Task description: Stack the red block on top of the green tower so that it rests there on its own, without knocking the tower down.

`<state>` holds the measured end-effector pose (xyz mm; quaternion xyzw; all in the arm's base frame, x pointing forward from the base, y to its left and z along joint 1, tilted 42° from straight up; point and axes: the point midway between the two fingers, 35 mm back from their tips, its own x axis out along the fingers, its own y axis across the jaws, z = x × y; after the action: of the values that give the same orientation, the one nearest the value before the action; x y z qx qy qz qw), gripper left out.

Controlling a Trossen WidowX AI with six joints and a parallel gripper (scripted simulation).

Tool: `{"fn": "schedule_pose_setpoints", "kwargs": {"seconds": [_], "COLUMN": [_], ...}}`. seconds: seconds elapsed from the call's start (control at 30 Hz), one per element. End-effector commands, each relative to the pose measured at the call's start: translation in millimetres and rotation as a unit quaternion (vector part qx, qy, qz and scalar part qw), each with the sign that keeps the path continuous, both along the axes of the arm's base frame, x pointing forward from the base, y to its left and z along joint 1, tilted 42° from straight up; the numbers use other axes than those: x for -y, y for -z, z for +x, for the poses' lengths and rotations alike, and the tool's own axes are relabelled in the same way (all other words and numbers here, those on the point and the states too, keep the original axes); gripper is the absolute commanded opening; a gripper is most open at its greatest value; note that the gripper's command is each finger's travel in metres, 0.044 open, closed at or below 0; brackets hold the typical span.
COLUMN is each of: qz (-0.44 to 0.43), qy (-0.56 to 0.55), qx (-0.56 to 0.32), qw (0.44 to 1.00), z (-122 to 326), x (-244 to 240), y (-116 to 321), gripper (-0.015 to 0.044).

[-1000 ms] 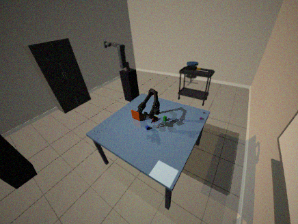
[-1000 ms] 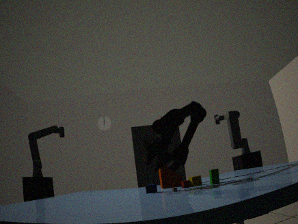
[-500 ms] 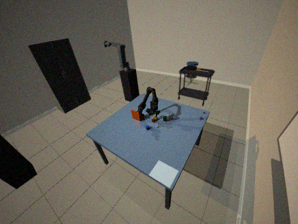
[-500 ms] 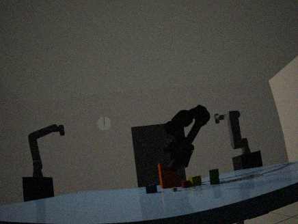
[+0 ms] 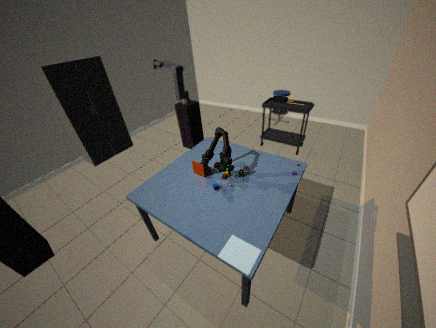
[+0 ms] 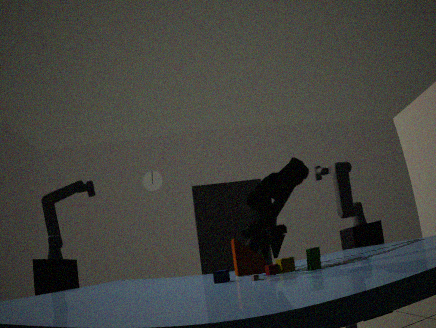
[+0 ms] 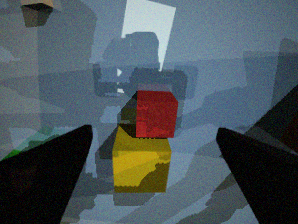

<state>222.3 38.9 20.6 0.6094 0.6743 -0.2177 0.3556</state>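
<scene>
The red block [image 5: 224,176] [image 6: 271,270] [image 7: 156,114] sits on the table close beside a yellow block [image 5: 228,172] [image 6: 287,264] [image 7: 140,167]. The green tower [image 5: 241,173] [image 6: 313,258] stands upright a short way to the right of them in the top and exterior views; a bit of green shows at the left edge of the wrist view. My gripper [image 7: 156,132] is open and empty, pointing down above the red block. In the wrist view the red block shows between and beyond the fingertips, with the yellow block nearer the bottom. The gripper is too dark to make out well in the top and exterior views.
An upright orange panel [image 5: 199,169] [image 6: 242,261] stands near the arm. A blue block [image 5: 216,186] [image 6: 221,276] and a small tan block [image 6: 256,277] [image 7: 38,14] lie nearby. A white sheet [image 5: 240,254] [image 7: 145,20] lies at the table's front corner.
</scene>
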Motion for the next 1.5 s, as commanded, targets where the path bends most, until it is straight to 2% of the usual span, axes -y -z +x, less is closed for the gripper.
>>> {"fn": "schedule_pose_setpoints", "kwargs": {"seconds": [0.0, 0.93, 1.47], "qz": [0.003, 0.004, 0.004], "qy": [0.004, 0.004, 0.004], "qx": [-0.004, -0.004, -0.004], "qw": [1.000, 1.000, 1.000], "z": [-2.3, -3.0, -3.1], "x": [-4.2, -32.0, -32.4], "y": [4.4, 34.4, 34.8], "gripper": [0.0440, 0.0440, 0.0440]}}
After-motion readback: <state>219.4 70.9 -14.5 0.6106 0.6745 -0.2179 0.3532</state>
